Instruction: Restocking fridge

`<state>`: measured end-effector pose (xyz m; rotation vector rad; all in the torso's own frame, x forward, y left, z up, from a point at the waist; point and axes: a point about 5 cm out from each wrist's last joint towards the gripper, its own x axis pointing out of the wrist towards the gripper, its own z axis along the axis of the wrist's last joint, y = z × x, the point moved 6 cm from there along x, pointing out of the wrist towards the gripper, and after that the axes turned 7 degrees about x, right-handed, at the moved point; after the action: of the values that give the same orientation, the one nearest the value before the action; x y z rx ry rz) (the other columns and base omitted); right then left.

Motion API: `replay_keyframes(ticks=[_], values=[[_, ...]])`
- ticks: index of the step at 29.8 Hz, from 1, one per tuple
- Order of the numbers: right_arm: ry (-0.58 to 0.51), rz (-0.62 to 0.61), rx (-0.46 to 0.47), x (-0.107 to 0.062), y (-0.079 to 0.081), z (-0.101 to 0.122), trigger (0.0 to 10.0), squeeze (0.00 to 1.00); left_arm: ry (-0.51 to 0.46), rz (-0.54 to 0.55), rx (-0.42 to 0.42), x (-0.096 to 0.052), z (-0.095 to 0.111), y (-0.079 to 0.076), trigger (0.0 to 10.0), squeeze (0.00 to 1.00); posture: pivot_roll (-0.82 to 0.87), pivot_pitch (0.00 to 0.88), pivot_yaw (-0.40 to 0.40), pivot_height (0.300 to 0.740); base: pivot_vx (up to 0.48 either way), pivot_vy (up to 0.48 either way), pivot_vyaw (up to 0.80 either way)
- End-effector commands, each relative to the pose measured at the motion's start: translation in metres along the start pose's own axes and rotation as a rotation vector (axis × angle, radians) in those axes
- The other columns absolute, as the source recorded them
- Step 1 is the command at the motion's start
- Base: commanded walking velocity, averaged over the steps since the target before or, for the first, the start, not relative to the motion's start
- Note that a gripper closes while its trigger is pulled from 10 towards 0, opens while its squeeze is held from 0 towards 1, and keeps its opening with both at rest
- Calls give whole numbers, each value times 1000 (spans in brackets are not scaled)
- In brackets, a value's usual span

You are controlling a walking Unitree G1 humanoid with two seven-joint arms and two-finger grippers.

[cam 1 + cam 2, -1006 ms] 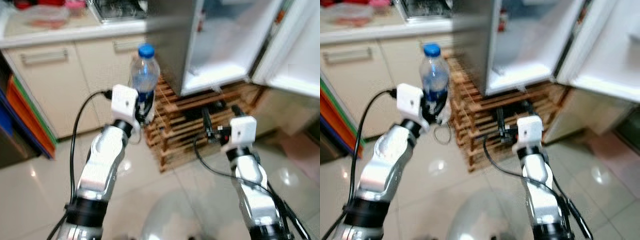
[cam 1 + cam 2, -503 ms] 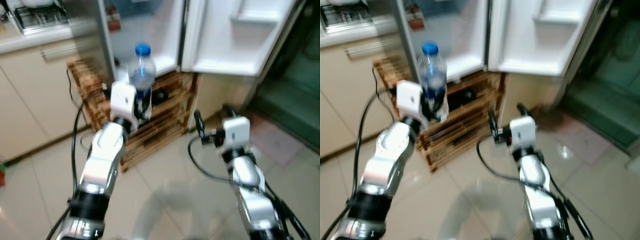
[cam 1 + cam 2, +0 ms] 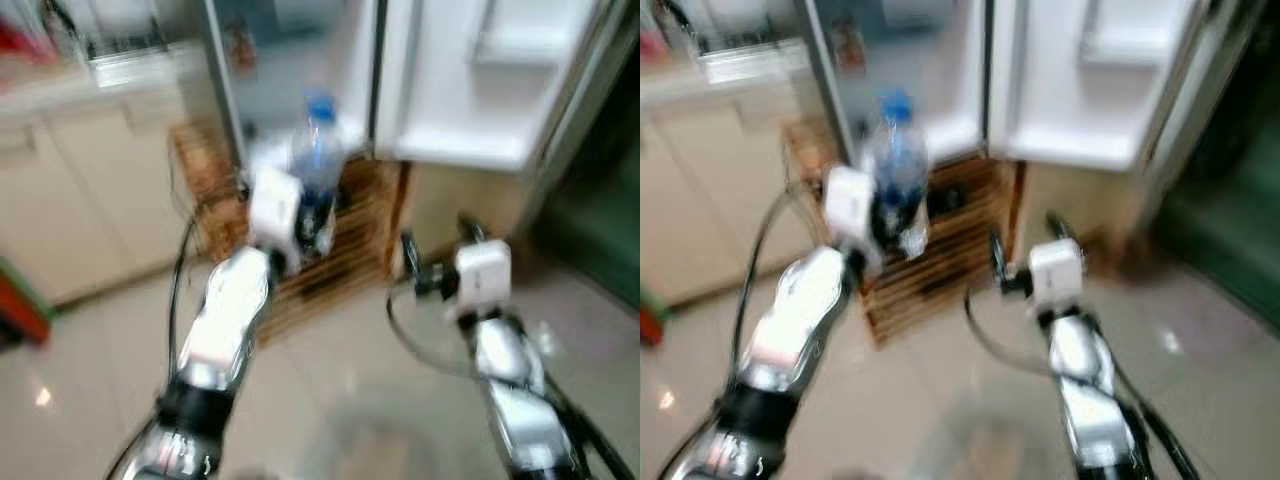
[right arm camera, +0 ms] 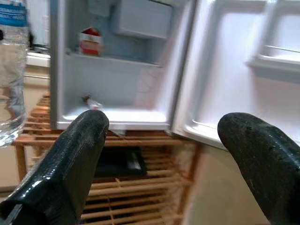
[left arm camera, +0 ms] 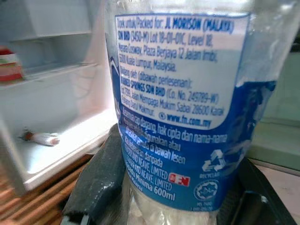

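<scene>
Head views are coming through blurred: I'm facing the fridge (image 3: 940, 90), which is standing open on a wooden rack (image 3: 940, 250), its door (image 3: 1090, 90) swung out to my right. Cabinets (image 3: 90, 190) under a counter (image 3: 60, 90) are running along my left. My left end effector (image 3: 315, 215) is holding the bottle (image 3: 318, 150) upright in front of the open fridge, fingers (image 5: 101, 173) pressing against its blue label. My right end effector (image 4: 164, 159) is hovering lower, spread wide with nothing between its fingers (image 4: 70, 164), pointing at the fridge's bottom shelf (image 4: 117, 115). A red-and-white carton (image 4: 90, 41) is sitting on the upper shelf, and a small item (image 4: 92, 102) I can't identify is lying on the bottom one.
</scene>
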<state>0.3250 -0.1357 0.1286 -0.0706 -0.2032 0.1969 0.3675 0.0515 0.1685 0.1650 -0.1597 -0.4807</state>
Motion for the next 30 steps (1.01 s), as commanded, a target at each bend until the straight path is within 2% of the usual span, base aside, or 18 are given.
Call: replay_keyframes(ticks=[1, 14, 30], values=[[-28, -6, -9, 5, -2, 8, 10000, 0, -18, 30, 20, 2, 6, 15, 10000, 0, -102, 0, 16, 726, 480, 0, 0], [-15, -23, -13, 10, -4, 6, 10000, 0, -30, 3, 22, 3, 6, 10, 10000, 0, -97, 0, 17, 726, 480, 0, 0], [2, -43, -5, 13, -8, 0, 10000, 0, -47, -28, 22, 7, 9, 7, 10000, 0, -101, 0, 25, 726, 480, 0, -680]])
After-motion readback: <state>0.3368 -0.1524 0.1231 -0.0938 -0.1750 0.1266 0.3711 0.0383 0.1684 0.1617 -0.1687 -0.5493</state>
